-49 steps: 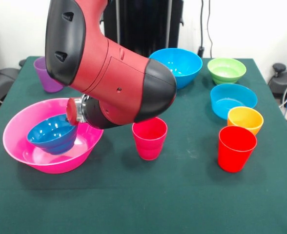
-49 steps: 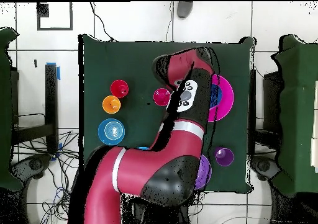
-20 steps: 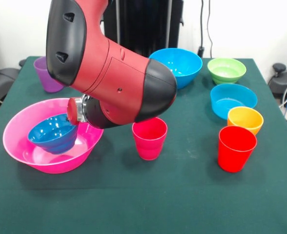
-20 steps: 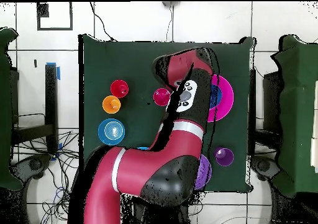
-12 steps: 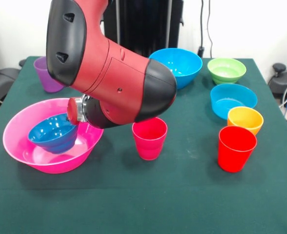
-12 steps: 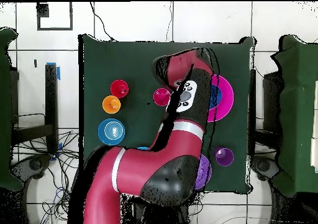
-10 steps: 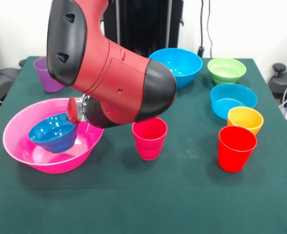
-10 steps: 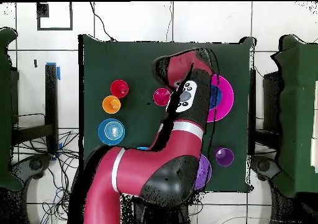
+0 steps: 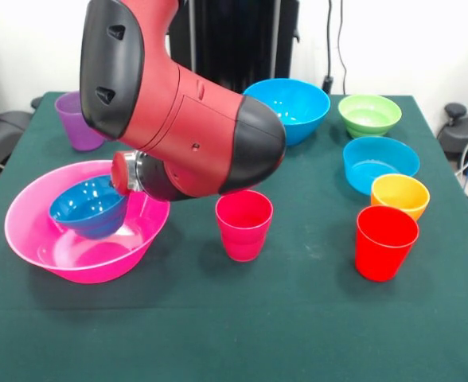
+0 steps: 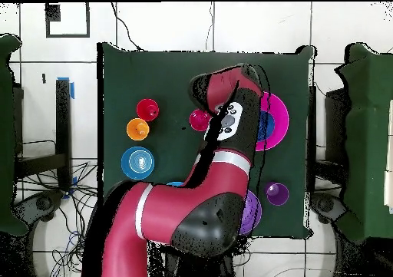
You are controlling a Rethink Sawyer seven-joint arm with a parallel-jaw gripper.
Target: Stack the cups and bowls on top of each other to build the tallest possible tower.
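Small dark blue bowl now slightly higher, tilted inside pink bowl

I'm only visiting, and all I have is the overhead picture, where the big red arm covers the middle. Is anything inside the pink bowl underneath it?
Observer: Yes. The front view shows a small dark blue bowl, tilted, inside the pink bowl, right at the end of the arm.
Operator: Is the arm hiding any other bowls from me?
Observer: A green bowl stands upright and empty on the side where the arm lies across your view.
Operator: Anything else under there?
Observer: A large blue bowl stands beside the green one, apart from it and also empty. Your view all but hides it.
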